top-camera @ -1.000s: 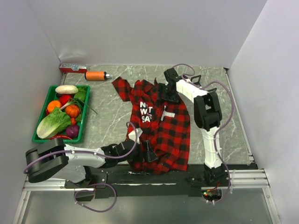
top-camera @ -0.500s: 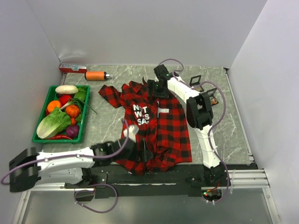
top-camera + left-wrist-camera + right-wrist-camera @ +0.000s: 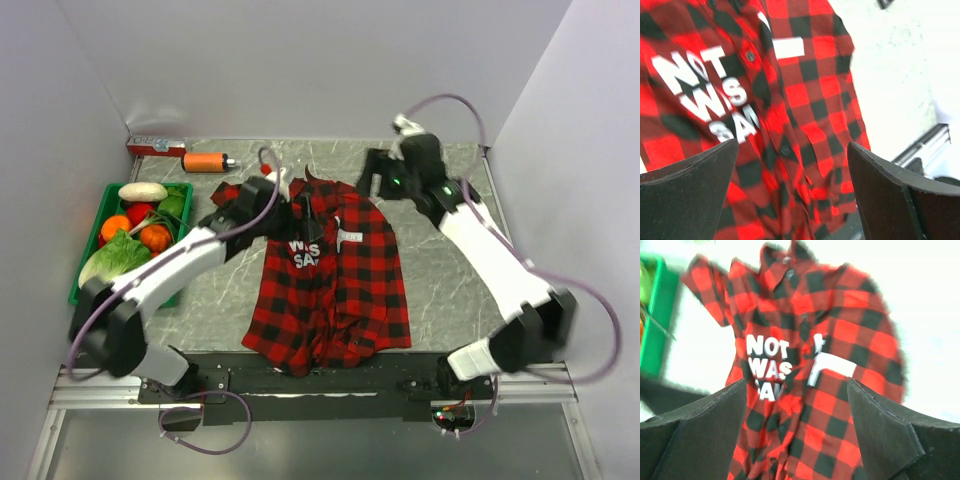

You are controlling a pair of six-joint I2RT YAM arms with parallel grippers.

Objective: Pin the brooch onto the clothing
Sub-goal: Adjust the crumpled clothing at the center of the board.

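Observation:
The clothing [image 3: 335, 275], a red-and-black plaid shirt with white lettering, lies spread on the middle of the table, collar toward the far wall. My left gripper [image 3: 305, 222] hovers over its chest by the lettering, open and empty; the left wrist view shows the lettering and button placket [image 3: 790, 115] below the gripper [image 3: 792, 145]. My right gripper [image 3: 378, 180] hangs raised beyond the collar's right side, open and empty. In the right wrist view the whole upper shirt [image 3: 805, 370] lies below the gripper [image 3: 796, 382]. The brooch shows in no view.
A green crate [image 3: 88, 240] of vegetables stands at the left, also visible as the crate [image 3: 655, 325] at the right wrist view's left edge. An orange-and-black cylinder [image 3: 205, 161] and a red box [image 3: 155, 146] lie by the far wall. Grey walls enclose the table.
My left arm swung from the shirt's hem at the near edge up to its chest. My right arm lifted off the collar and drew back to the right. The shirt now lies straighter.

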